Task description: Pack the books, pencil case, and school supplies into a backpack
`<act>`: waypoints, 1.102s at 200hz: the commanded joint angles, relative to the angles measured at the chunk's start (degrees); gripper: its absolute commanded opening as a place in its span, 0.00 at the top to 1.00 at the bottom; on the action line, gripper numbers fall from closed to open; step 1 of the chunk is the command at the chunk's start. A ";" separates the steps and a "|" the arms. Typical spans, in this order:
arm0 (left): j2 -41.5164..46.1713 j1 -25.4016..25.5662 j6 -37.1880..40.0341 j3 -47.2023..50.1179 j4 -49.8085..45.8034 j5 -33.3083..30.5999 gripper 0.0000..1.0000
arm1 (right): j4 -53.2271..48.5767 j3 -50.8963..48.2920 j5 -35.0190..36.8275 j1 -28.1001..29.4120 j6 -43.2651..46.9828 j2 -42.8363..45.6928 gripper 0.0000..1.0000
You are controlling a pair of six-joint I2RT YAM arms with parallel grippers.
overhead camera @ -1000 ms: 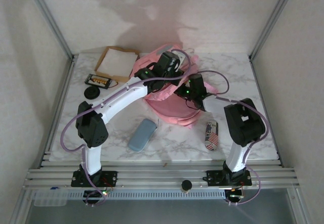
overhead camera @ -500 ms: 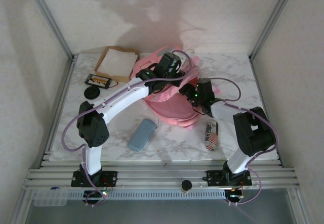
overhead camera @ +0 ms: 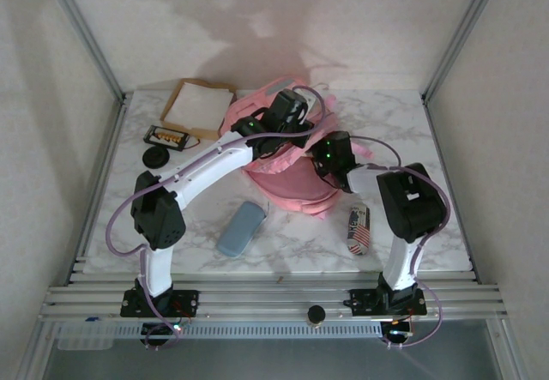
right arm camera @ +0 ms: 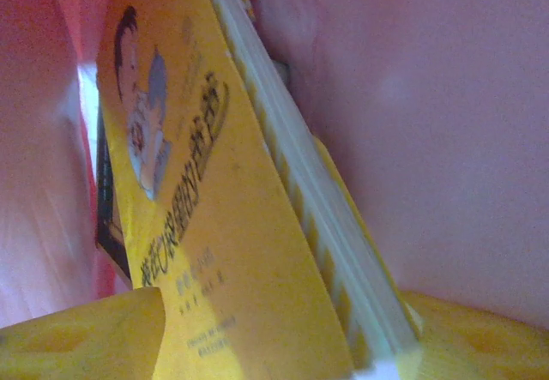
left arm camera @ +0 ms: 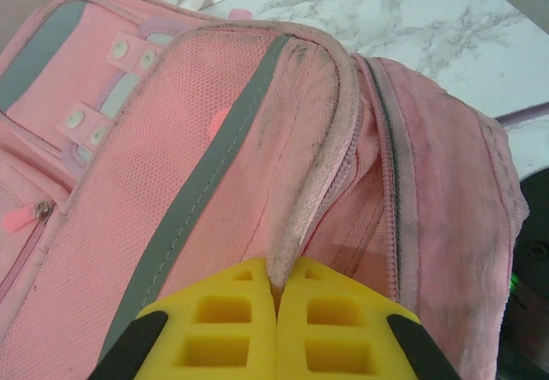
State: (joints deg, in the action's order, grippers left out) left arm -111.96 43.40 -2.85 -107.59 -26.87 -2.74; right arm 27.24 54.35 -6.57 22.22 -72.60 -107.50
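Note:
The pink backpack (overhead camera: 292, 187) lies in the middle of the table with its mouth held up. My left gripper (left arm camera: 276, 268) is shut on the fuzzy pink rim (left arm camera: 317, 183) of the opening. My right gripper (right arm camera: 283, 311) is inside the backpack, its yellow fingers (right arm camera: 77, 337) apart. A yellow book with a cartoon figure (right arm camera: 206, 191) stands tilted between them, its page edge against the right finger. A dark book (right arm camera: 107, 217) shows behind it. A blue-grey pencil case (overhead camera: 241, 228) lies on the table in front of the backpack.
A flag-printed pouch (overhead camera: 358, 229) lies right of the backpack, near my right arm. At the back left are a cardboard tray with a white sheet (overhead camera: 199, 105), a small black box (overhead camera: 166, 135) and a black disc (overhead camera: 155, 156).
My right arm's elbow swung out to the right and came back, with its gripper staying at the backpack's mouth. The left arm has not moved.

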 commanded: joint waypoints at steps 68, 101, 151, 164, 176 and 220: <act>0.69 0.64 -0.90 -4.21 3.30 1.71 1.00 | 3.81 1.00 4.78 -1.47 4.57 2.47 0.82; 0.77 0.64 -0.58 -4.65 2.79 0.98 1.00 | 3.96 -0.60 -2.37 -1.68 11.00 4.88 0.99; 0.41 0.55 0.22 -5.61 1.63 0.80 1.00 | 1.29 -5.79 -20.10 -0.19 26.86 9.90 1.00; 0.36 0.55 0.17 -5.52 1.94 0.87 1.00 | -2.20 -5.32 -16.90 -1.24 28.96 9.49 1.00; 0.17 0.55 -0.35 -5.61 2.25 1.55 1.00 | -2.93 -2.40 -16.84 -3.00 29.11 6.39 1.00; -0.07 0.68 -1.41 -5.00 1.46 1.45 1.00 | 2.92 6.21 -13.00 -4.64 24.55 -0.95 0.93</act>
State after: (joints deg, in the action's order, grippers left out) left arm -112.73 43.35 -2.85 -109.51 -28.18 -2.52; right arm 24.86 56.42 -22.33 18.35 -46.89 -106.56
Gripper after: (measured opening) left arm 0.059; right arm 0.139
